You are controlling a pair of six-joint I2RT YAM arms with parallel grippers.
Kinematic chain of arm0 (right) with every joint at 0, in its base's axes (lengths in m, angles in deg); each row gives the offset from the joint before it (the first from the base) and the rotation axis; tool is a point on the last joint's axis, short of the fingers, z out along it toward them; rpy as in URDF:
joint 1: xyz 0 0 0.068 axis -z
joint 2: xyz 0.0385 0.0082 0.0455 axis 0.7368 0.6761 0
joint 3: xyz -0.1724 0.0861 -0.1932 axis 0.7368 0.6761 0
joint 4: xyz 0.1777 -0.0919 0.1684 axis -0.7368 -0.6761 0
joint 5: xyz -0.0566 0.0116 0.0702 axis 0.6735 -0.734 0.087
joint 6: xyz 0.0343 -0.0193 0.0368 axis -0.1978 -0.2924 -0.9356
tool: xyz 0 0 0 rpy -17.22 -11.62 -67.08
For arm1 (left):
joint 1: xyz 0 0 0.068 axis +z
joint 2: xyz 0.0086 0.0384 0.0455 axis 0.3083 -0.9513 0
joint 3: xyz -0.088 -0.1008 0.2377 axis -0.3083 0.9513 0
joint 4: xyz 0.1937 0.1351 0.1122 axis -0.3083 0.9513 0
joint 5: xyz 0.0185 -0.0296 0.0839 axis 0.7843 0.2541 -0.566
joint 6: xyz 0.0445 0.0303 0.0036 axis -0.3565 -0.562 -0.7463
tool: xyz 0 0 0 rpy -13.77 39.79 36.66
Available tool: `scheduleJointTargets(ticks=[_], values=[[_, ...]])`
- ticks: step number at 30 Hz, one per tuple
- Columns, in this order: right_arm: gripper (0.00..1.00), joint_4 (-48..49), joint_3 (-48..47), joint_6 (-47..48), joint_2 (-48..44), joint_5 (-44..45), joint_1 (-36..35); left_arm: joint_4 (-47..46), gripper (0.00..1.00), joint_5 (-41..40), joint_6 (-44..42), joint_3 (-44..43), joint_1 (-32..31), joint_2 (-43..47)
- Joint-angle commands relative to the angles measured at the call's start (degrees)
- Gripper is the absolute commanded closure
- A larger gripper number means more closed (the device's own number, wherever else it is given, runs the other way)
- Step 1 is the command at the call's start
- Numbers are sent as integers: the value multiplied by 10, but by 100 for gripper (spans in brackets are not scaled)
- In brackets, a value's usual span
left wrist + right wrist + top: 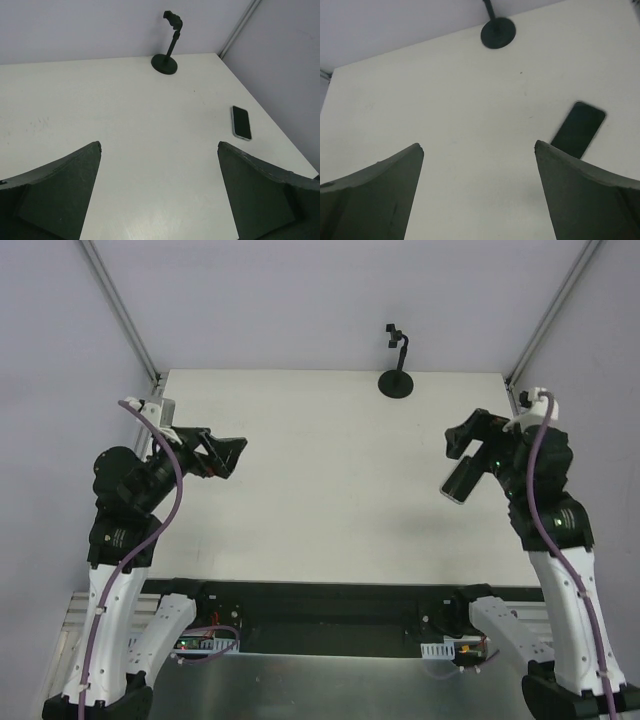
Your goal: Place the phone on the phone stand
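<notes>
Lying flat on table (445,100), phone (577,129) is sitting just ahead-right of right gripper (478,145), long axis slanting toward its right finger. Right gripper is hanging spread, empty, far nearer than left gripper (159,144), likewise spread. Phone stand (498,33) is standing well ahead.

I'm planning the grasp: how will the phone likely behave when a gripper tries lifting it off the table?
The phone looks like a thin rigid slab, so it probably won't flex. It lies flat on the table, leaving little edge to pinch, and its glossy face may slip. Being flat, it shouldn't roll.
</notes>
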Motion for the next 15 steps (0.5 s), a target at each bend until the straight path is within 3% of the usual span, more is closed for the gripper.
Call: scheduleJointTargets(ticks=[1,5,10,14,15], values=[[4,76,3,-103,97,-95,8,-16,1,31,10,19,3,-24],[4,201,-5,-200,185,-167,24,-16,1,49,10,37,3,-46],[4,237,-108,-211,352,-177,46,-16,1,39,-12,63,-5,-52],[4,237,-241,-119,500,-207,64,-17,1,16,-22,68,-26,-66],[4,228,-315,-96,532,-214,69,-19,1,13,-22,68,-33,-71]])
